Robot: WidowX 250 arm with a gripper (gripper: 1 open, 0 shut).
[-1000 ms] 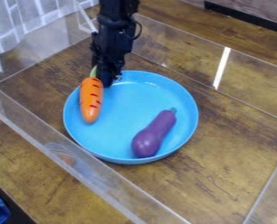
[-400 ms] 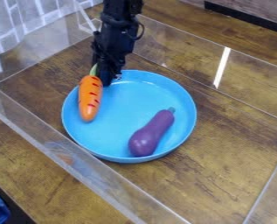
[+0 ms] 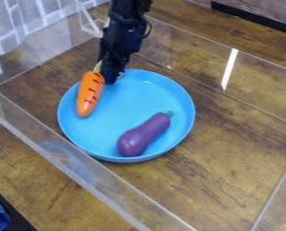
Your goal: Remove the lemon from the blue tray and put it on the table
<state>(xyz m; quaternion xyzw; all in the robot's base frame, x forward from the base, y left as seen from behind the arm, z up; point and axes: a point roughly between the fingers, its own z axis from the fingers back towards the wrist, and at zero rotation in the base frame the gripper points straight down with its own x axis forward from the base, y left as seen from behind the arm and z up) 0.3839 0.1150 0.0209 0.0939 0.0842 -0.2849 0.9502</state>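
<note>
The blue tray (image 3: pixel 170 95) lies on the dark wood table (image 3: pixel 247 153). My gripper (image 3: pixel 110 70) comes down from above at the tray's far-left rim, fingers shut and touching the rim beside the green top of an orange carrot (image 3: pixel 91 92). I cannot tell whether the fingers pinch the rim. The carrot leans on the tray's left rim. A purple eggplant (image 3: pixel 143 134) lies inside the tray toward its front. The lemon does not show; the black gripper body hides whatever is under it.
Clear acrylic walls (image 3: pixel 60 153) border the table on the left and front, with another at the back right. The arm (image 3: pixel 127 23) rises over the back-left corner. Bare wood shows right of the tray.
The tray has shifted a little left and toward the back with the fingertips. The eggplant has slid toward the tray's front left, and the carrot has moved up-left.
</note>
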